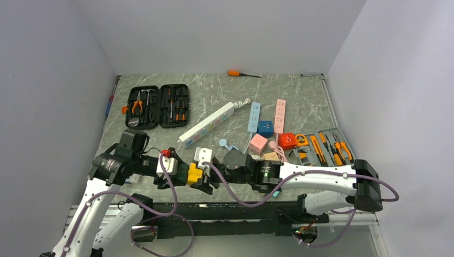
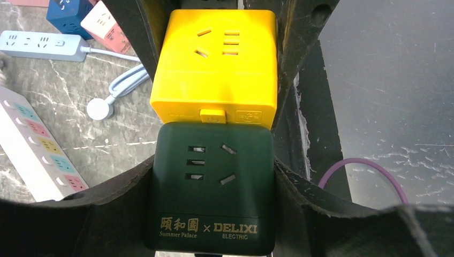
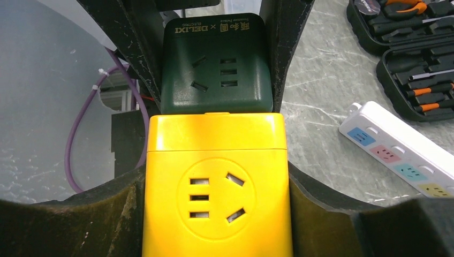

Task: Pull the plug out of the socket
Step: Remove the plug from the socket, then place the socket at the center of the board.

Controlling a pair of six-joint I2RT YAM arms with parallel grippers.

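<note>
A: Starting with the grip: what is pinched, and where?

B: The green cube [image 2: 211,193] is pinched by the left jaws and the yellow cube [image 2: 214,59] by the right jaws. The two are mated face to face with no gap seen. They are held at the near edge of the desk [image 1: 300,101], about 6 o'clock in the top view.

A: What could be spoiled from here?

B: If the pull is not kept along the pins, they could be bent or jammed. If the fit is tight, the glossy sides could be let slip through the jaws. On a sudden release an arm could be flung outward, and the pink cube [image 1: 258,143] at 4 o'clock could be knocked.
</note>
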